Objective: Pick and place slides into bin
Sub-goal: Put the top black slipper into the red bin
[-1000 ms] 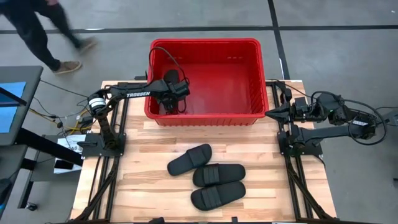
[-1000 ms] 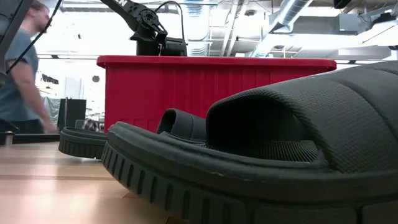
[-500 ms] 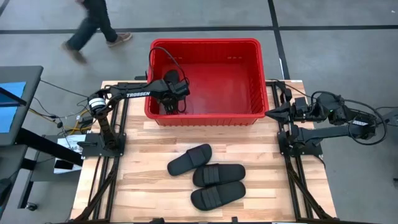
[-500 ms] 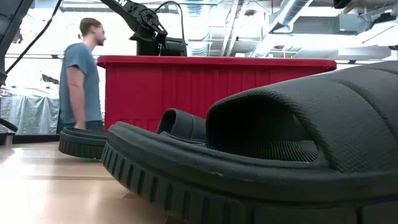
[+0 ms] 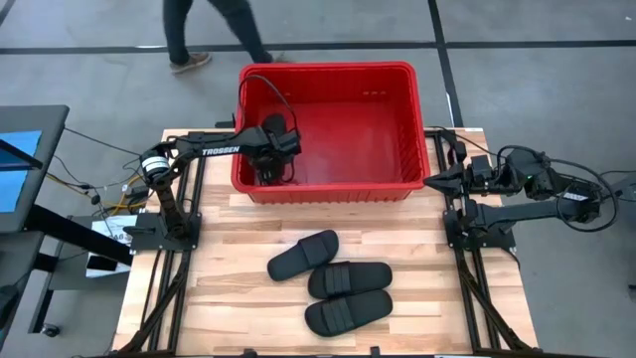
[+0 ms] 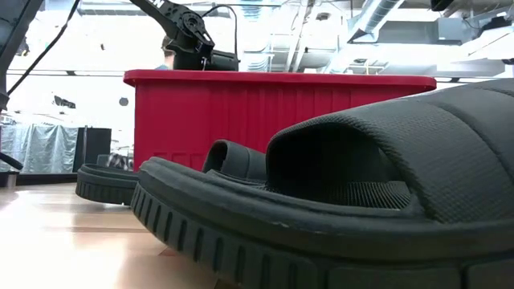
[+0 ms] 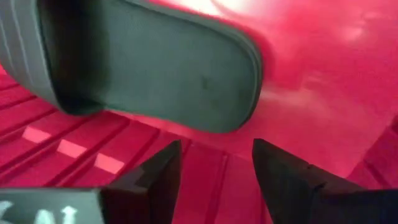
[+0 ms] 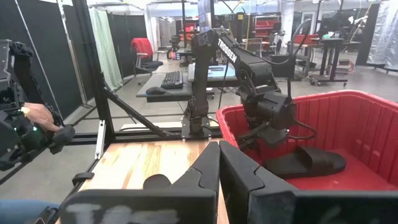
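Note:
The red bin (image 5: 397, 109) stands at the table's far edge. One black slide (image 7: 155, 62) lies flat on the bin's floor; it also shows in the right wrist view (image 8: 305, 163). My left gripper (image 7: 214, 152) hangs open just above that slide, inside the bin's left part (image 5: 273, 149), touching nothing. Three more black slides (image 5: 303, 255) (image 5: 350, 279) (image 5: 348, 312) rest sole-down on the wooden table in front of the bin. My right gripper (image 5: 429, 179) is shut and empty at the table's right edge, beside the bin's near right corner.
The bin's walls (image 5: 328, 187) enclose my left gripper on three sides. In the low view the nearest slide (image 6: 337, 209) fills the foreground. A person (image 5: 214, 30) walks on the floor beyond the table's far edge. Bare wood lies left and right of the slides.
A person has walked along the floor behind the table from the left toward the bin. Both arms and the slides have kept their places.

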{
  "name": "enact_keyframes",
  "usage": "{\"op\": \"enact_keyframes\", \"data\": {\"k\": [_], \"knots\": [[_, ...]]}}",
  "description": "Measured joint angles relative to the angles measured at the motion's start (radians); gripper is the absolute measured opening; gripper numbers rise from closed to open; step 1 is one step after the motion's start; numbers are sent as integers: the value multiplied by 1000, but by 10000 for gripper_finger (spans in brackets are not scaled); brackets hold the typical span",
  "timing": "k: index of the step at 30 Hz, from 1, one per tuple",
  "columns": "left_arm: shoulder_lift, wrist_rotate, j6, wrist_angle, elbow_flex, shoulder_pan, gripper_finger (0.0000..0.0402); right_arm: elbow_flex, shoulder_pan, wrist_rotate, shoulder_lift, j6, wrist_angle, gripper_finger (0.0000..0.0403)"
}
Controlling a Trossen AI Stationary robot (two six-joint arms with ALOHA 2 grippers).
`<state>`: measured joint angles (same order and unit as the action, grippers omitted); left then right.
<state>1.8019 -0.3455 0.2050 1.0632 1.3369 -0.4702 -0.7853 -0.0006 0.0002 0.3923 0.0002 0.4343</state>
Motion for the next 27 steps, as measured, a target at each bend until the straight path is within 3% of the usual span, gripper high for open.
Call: {"op": "enact_keyframes", "data": {"k": [9, 27], "knots": [[0, -7, 29, 50, 13, 0, 188, 0, 0, 0, 0, 0, 0, 0], [0, -7, 93, 73, 154, 0, 187, 0, 0, 0, 0, 0, 0, 0]]}}
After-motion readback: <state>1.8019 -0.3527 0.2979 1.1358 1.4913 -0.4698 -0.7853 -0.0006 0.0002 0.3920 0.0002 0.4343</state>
